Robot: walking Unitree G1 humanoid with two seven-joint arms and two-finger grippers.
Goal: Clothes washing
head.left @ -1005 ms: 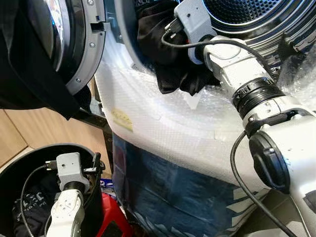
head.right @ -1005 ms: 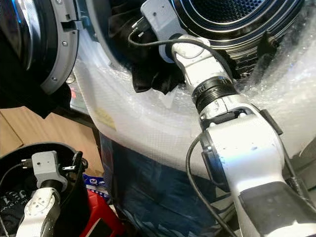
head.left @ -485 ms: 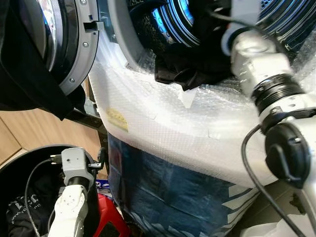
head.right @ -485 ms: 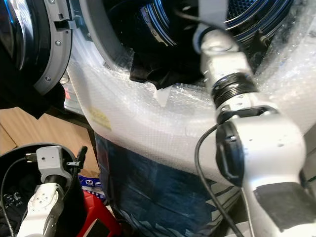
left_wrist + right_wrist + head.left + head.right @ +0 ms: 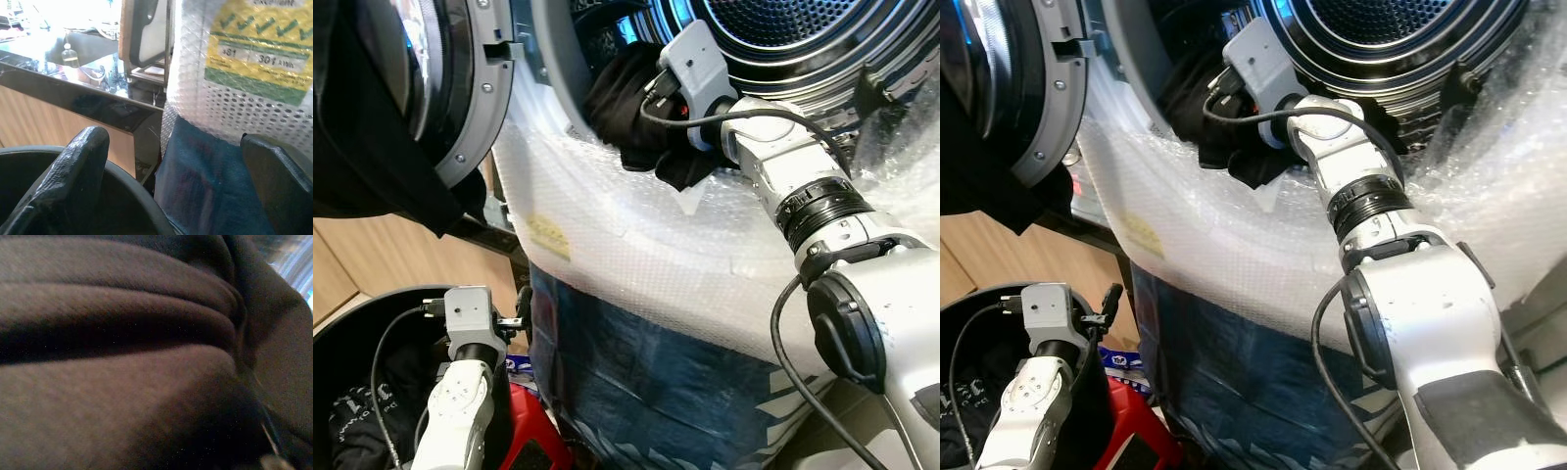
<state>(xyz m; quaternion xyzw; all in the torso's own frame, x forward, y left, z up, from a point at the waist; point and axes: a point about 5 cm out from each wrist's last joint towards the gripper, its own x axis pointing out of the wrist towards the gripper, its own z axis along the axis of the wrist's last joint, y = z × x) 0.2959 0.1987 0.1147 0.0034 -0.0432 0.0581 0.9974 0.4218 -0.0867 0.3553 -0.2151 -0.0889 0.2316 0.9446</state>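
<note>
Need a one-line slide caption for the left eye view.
Right gripper pressed into a black garment at the bubble-wrapped washer's open drum mouth; left gripper waits over the black laundry basket.

Bright daylight, sharp head views; right wrist view dim and blurred.

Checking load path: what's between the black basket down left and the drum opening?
In the eye views, between the black basket and the drum: the washer's bubble-wrapped front, with a black garment draped over the door rim.
</note>
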